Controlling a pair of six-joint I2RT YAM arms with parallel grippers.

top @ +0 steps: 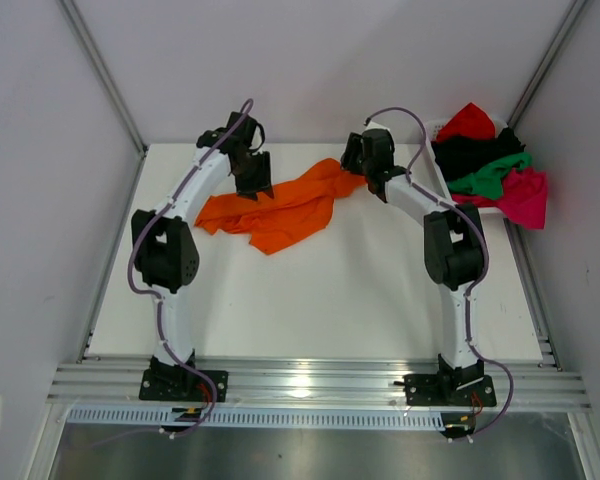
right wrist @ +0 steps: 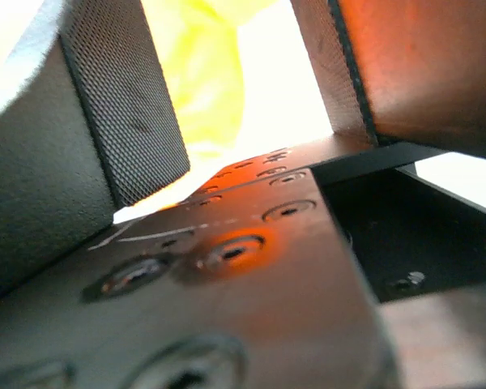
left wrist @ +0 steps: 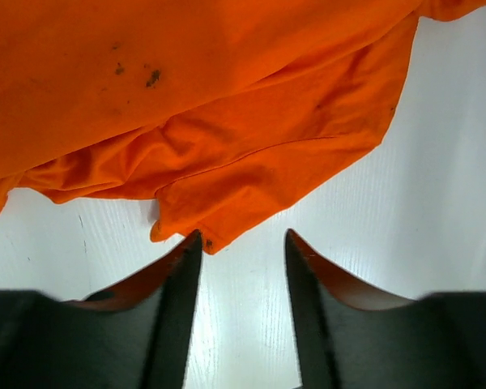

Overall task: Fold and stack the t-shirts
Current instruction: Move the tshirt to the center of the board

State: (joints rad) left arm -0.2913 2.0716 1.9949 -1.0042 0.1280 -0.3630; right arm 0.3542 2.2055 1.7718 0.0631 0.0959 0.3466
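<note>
An orange t-shirt (top: 280, 208) lies crumpled on the white table (top: 310, 300) near the back, between my two grippers. My left gripper (top: 254, 188) hovers over its left part. In the left wrist view that gripper (left wrist: 243, 241) is open; only bare table shows between its fingers, and a corner of the orange t-shirt (left wrist: 211, 121) lies well below the left fingertip (left wrist: 194, 243). My right gripper (top: 354, 172) is at the shirt's right end. In its wrist view the gripper (right wrist: 239, 57) is open, with glaring orange-yellow cloth (right wrist: 202, 81) showing in the gap.
A white basket (top: 437, 129) at the back right holds red (top: 467, 121), black (top: 470, 153), green (top: 492, 172) and magenta (top: 525, 197) t-shirts, the magenta one drooping over its rim. Grey walls close in on three sides; a metal rail (top: 310, 385) runs along the near edge.
</note>
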